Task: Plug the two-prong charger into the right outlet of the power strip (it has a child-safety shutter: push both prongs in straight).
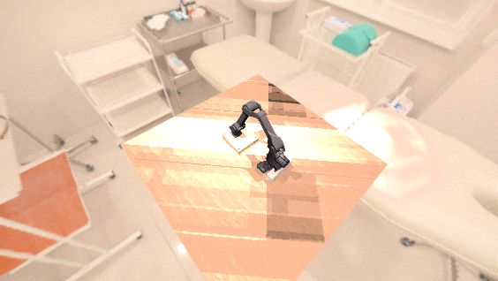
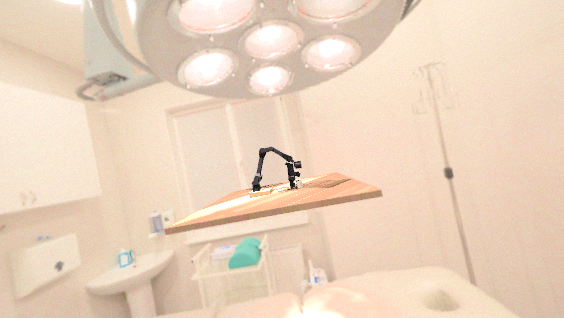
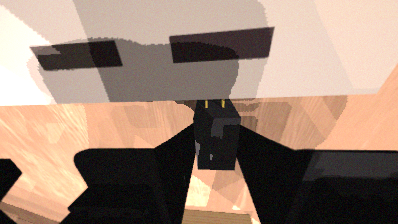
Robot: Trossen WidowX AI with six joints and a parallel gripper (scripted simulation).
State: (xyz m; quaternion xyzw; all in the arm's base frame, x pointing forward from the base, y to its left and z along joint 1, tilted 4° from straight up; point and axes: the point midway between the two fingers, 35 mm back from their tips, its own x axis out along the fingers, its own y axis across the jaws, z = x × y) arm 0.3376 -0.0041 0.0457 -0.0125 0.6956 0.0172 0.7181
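Note:
The black charger [image 3: 218, 142] stands between the fingertips in the wrist view, its two thin gold prongs [image 3: 215, 104] pointing toward the power strip. My gripper [image 3: 213, 126] [image 1: 270, 167] is shut on the charger. The white power strip [image 3: 310, 60] [image 1: 279, 172] [image 2: 299, 184] spans the top of the wrist view. Its left outlet [image 3: 80, 55] and right outlet [image 3: 222, 45] show as dark rectangles. The prongs are at the strip's near edge, below the right outlet and not in it. Whether they touch the strip cannot be told.
The wooden tabletop [image 1: 212, 199] [image 2: 225, 212] carries the arm and the strip. The arm's base stands by a pale square board [image 1: 239, 143] behind the strip. Patchy shadows cross the strip and the wood. A hospital bed and trolleys are beyond the table.

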